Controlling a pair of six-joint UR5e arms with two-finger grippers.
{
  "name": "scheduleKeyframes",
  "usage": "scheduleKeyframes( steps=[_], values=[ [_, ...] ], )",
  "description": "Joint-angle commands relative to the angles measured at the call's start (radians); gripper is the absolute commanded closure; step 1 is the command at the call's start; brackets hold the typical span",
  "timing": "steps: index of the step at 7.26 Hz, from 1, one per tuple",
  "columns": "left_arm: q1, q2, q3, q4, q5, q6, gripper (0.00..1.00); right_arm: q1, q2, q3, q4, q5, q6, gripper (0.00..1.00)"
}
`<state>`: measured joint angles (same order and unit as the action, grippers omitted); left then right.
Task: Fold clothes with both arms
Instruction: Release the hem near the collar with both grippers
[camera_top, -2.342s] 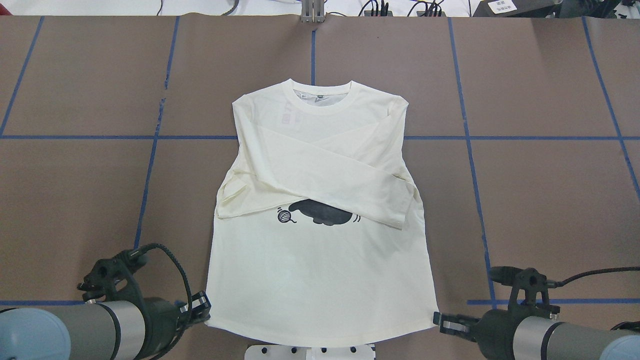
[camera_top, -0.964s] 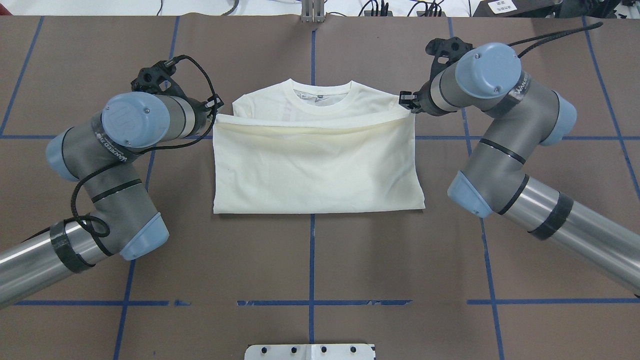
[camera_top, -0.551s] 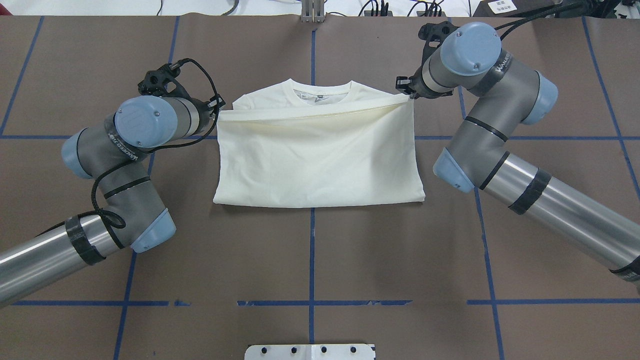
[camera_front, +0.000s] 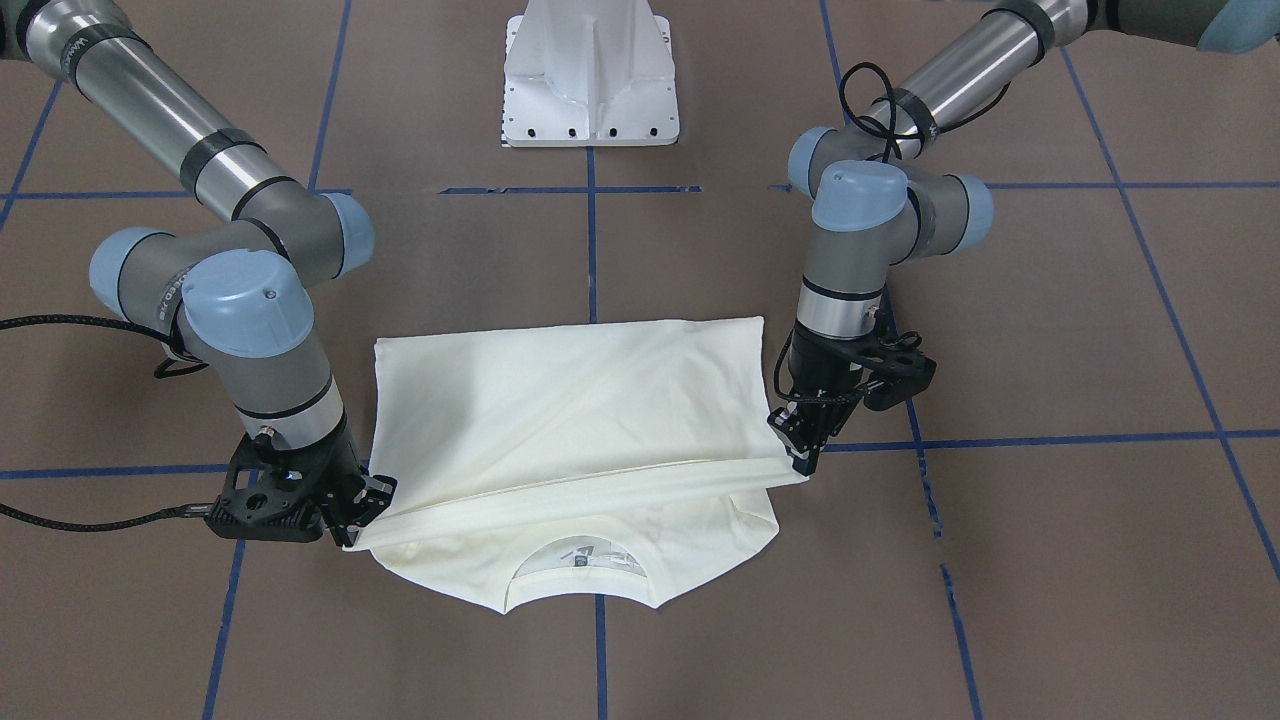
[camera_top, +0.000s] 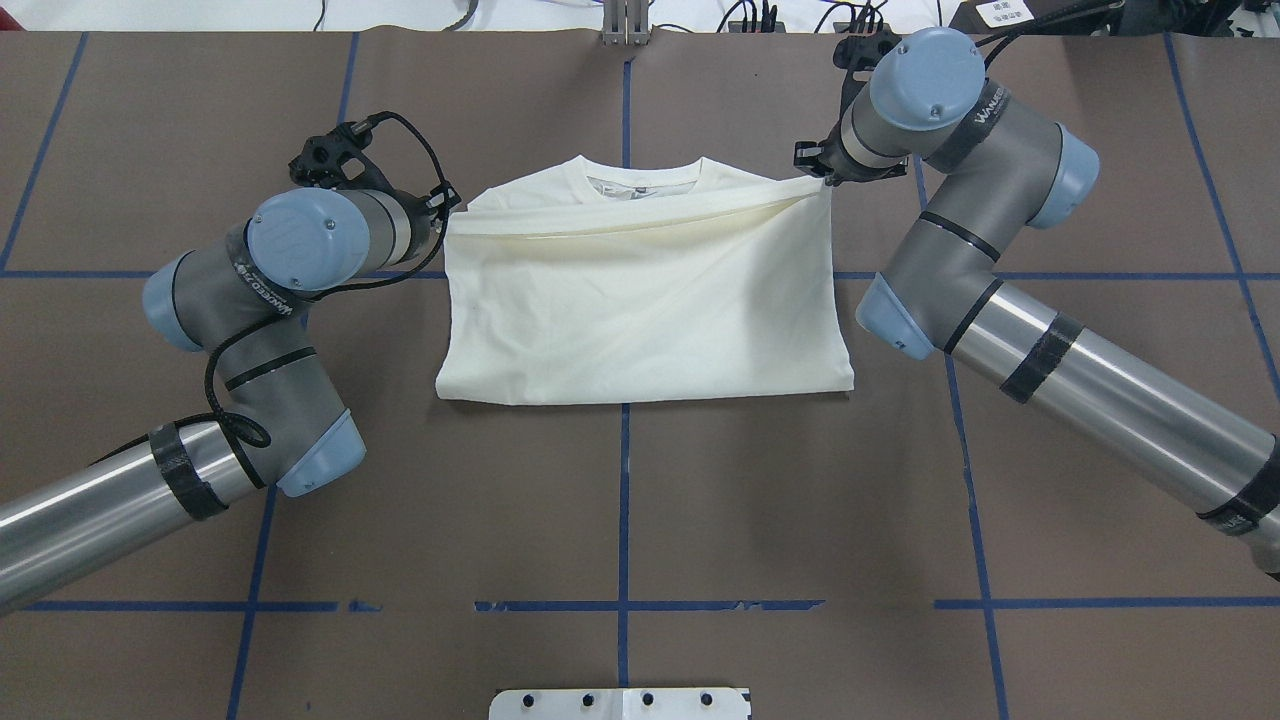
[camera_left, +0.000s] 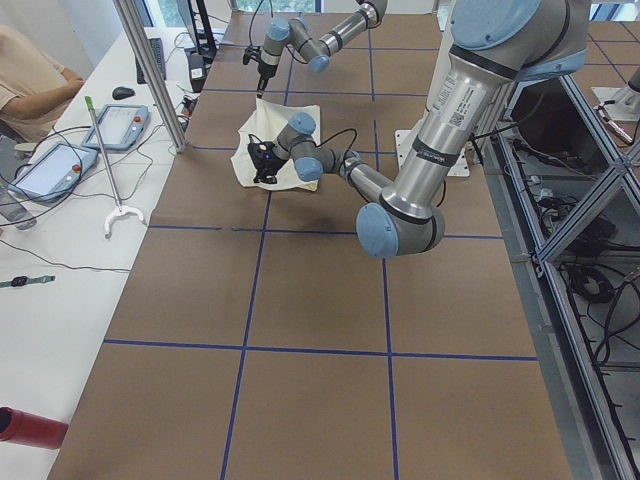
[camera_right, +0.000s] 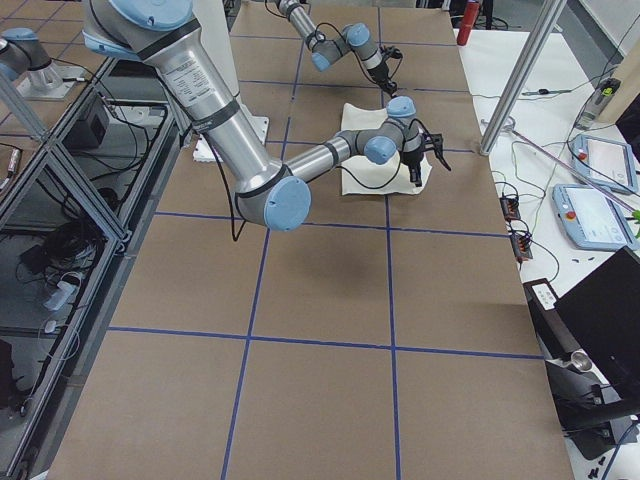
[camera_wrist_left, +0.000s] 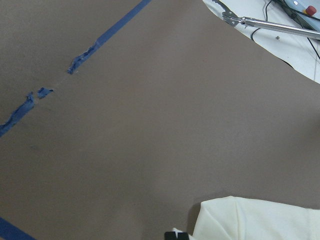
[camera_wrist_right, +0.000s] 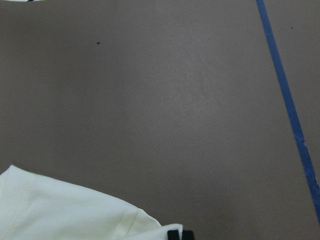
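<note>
The cream-white T-shirt lies folded in half at the table's middle, plain back up, cat print hidden. Its hem edge runs just short of the collar. My left gripper is shut on the hem's left corner, held slightly above the shoulder. My right gripper is shut on the hem's right corner. In the front-facing view the shirt shows with the left gripper on the right and the right gripper on the left. Each wrist view shows a bit of cloth.
The brown table carries a grid of blue tape lines. The white pedestal base stands at the robot's edge. A side bench with tablets, a grabber stick and cables borders the far edge, with an operator beside it.
Both grippers have carried the hem from the near edge over the crossed sleeves and print up toward the collar. In the last half second they moved a little further toward the shoulders.
</note>
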<state>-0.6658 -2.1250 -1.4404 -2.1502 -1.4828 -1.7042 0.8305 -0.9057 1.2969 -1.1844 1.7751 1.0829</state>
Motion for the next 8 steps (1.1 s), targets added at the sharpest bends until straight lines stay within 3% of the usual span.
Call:
scheduleKeyframes(
  steps=[1, 3, 5, 7, 8],
  values=[
    [0.000, -0.012, 0.018, -0.003, 0.001, 0.000, 0.71, -0.001, 0.001, -0.005, 0.002, -0.006, 0.000, 1.00],
    [-0.006, -0.010, 0.020, -0.003, 0.001, 0.000, 0.53, -0.010, 0.007, -0.010, 0.002, -0.005, 0.003, 1.00],
    [-0.014, 0.013, 0.014, -0.029, -0.001, 0.064, 0.53, -0.010, 0.011, -0.028, 0.002, -0.006, -0.001, 1.00],
    [-0.011, 0.053, -0.021, -0.071, -0.002, 0.075, 0.52, -0.001, 0.027, -0.005, 0.008, 0.003, 0.005, 0.44],
    [-0.008, 0.050, -0.020, -0.073, -0.002, 0.074, 0.52, 0.002, 0.007, 0.048, 0.006, 0.026, 0.014, 0.00]
  ],
)
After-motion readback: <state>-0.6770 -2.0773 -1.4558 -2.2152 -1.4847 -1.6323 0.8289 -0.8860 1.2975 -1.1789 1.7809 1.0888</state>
